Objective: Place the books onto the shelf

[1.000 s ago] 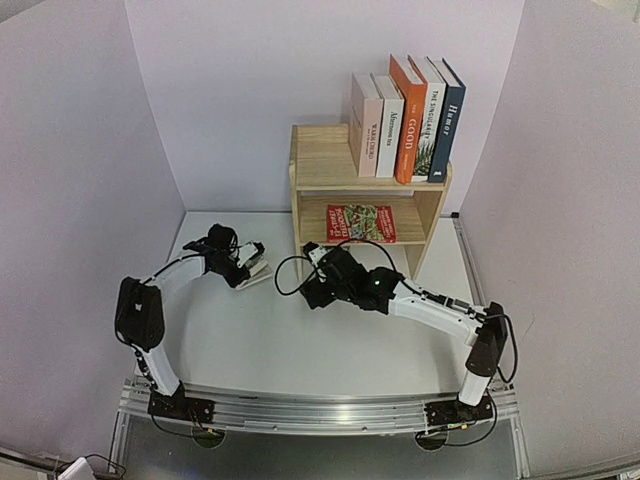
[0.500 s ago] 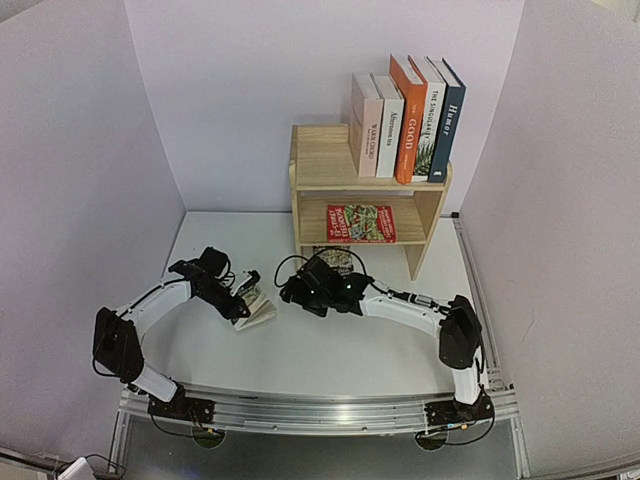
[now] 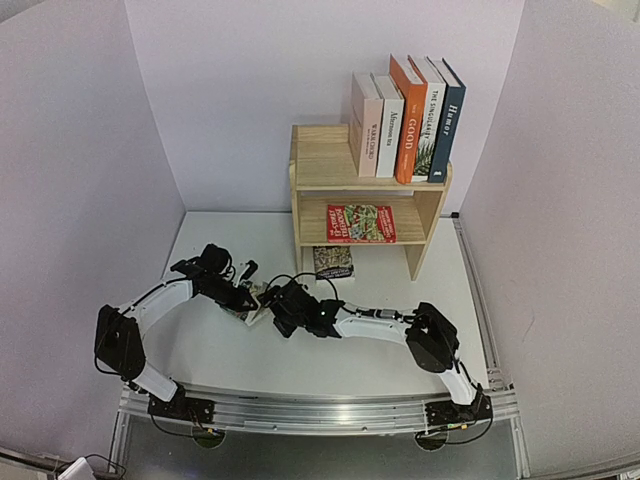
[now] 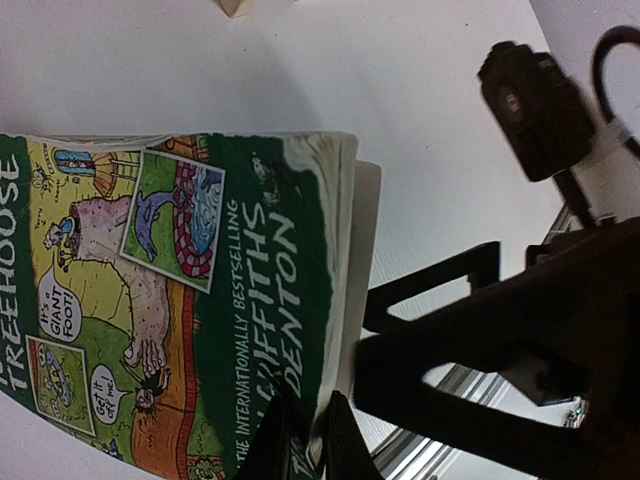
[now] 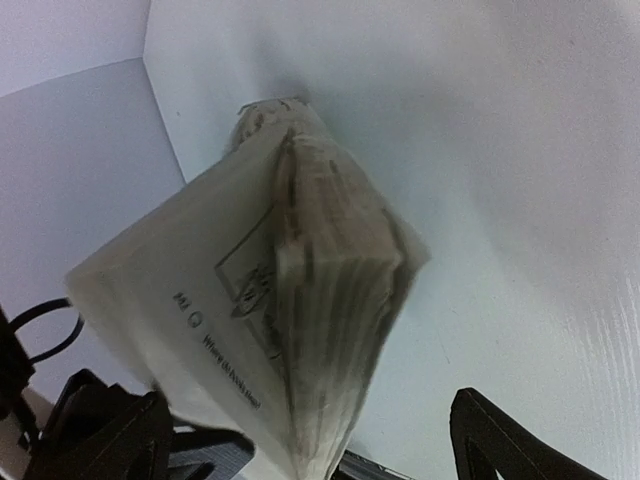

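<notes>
White matte tabletop (image 3: 300,365): left gripper (image 4: 300,440) pinches a glossy green paperback (image 4: 200,300), title cropped. Right gripper (image 5: 300,445) gapes around its blurred, fanned pages.

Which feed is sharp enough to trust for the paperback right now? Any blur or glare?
Left wrist: the green paperback is sharp, its cover lettering is readable and there is no glare. Right wrist: the same book fills the frame, soft and smeared, its print hardly legible. Top external: crisp and evenly lit, with readable spines on the upright books on the shelf and only faint shadows.
</notes>
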You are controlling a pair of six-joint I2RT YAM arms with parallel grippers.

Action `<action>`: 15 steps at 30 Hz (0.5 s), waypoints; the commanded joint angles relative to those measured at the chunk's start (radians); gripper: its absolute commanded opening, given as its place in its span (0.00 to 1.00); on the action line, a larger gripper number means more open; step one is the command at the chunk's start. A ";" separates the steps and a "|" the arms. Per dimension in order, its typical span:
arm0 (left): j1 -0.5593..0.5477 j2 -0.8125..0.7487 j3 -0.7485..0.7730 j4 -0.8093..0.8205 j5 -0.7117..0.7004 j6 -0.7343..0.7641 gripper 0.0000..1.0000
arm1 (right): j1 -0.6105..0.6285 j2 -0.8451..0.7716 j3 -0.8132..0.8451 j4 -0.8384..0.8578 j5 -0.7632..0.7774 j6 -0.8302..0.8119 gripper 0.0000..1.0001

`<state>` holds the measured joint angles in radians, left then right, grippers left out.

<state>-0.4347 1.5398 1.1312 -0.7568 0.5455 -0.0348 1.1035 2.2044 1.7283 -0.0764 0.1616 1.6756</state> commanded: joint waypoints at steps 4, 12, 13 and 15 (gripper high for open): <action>0.002 -0.017 0.003 0.029 0.091 -0.082 0.00 | 0.003 0.044 -0.006 0.095 0.090 0.171 0.95; 0.002 -0.012 -0.003 0.034 0.102 -0.074 0.00 | 0.002 0.054 -0.002 0.200 0.151 0.116 0.96; 0.002 -0.009 0.003 0.032 0.097 -0.069 0.00 | 0.000 0.061 0.002 0.199 0.143 0.134 0.97; 0.002 0.001 0.013 0.027 0.092 -0.065 0.00 | -0.006 0.090 0.019 0.199 0.114 0.167 0.95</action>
<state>-0.4313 1.5394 1.1305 -0.7322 0.5779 -0.0877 1.1081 2.2431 1.7200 0.0772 0.2632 1.7997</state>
